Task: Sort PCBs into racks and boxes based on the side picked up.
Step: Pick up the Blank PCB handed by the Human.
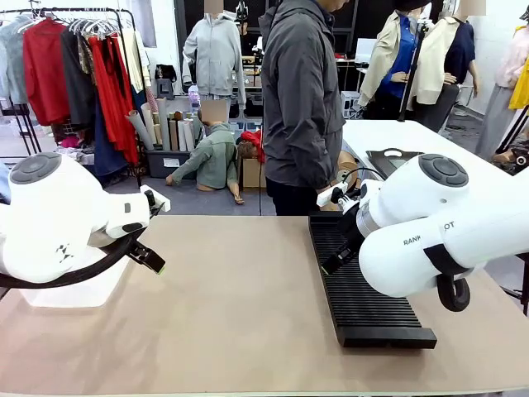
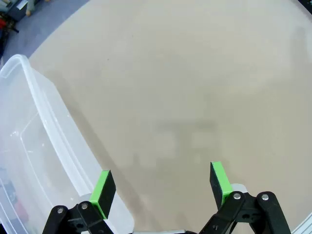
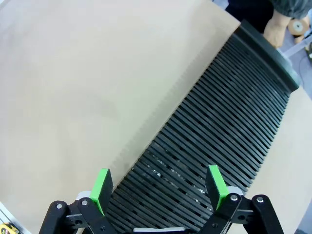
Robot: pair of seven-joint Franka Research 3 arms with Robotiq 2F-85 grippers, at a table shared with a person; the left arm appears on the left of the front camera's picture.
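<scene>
Over the ridged black rack (image 3: 214, 122), at the right of the worktop (image 1: 231, 314), hangs the right pincer (image 3: 158, 183), spread wide and empty; the slots in sight hold no board. At the worktop's left, the left pincer (image 2: 161, 183), equally wide and empty, hovers above bare surface just beside the clear box (image 2: 53, 122), whose visible part looks bare too. By this, the sorting seems hardly begun. A person (image 1: 302, 107) stands at the rack's far end; nothing blocks either arm.

I see a wide, plain beige worktop (image 1: 240, 314). A long narrow black slotted rack (image 1: 359, 281) lies on its right side, running lengthwise towards the far edge. My left wrist camera shows a clear plastic rectangular tub (image 2: 56, 124) resting on the same surface.
</scene>
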